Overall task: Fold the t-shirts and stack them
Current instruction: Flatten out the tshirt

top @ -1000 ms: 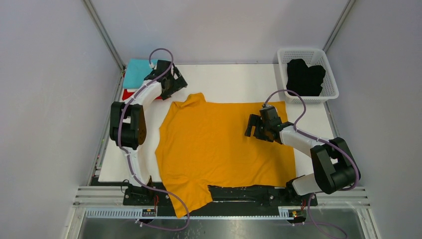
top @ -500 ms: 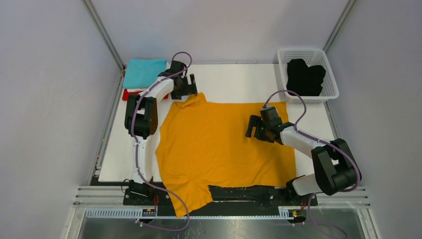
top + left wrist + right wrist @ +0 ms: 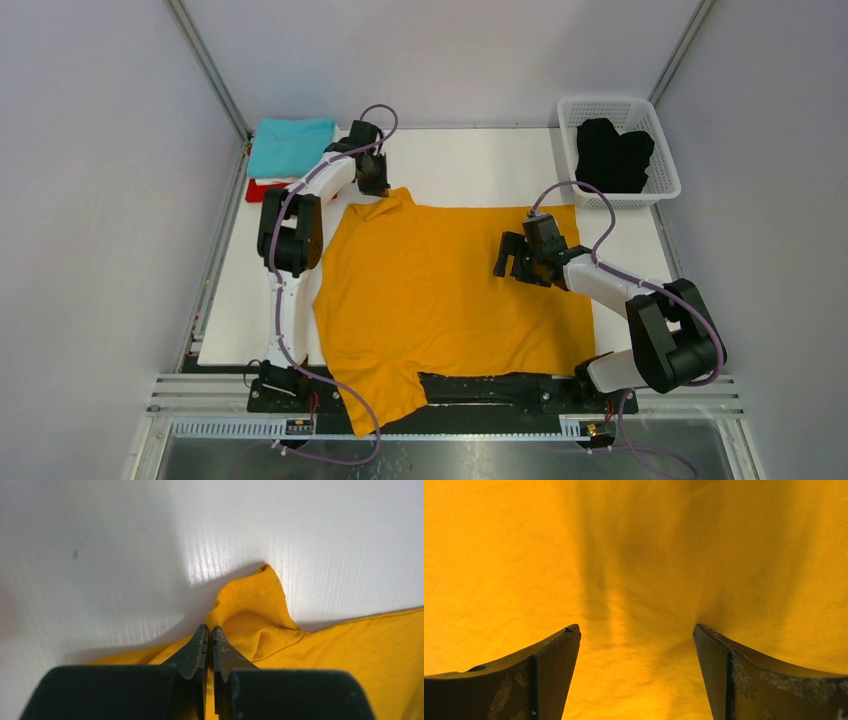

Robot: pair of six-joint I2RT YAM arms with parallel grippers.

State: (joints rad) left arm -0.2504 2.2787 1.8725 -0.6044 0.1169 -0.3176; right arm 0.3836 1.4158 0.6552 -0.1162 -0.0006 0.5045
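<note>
**Plain colours throughout**

The orange-yellow t-shirt is one plain shade. The table is white. The teal t-shirt, red t-shirt and black t-shirt are plain too. The basket is white mesh.

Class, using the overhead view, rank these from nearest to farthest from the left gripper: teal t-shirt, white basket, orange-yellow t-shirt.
1. orange-yellow t-shirt, its far corner pinched by the left gripper.
2. teal t-shirt, far-left corner.
3. white basket, far-right corner.
</note>
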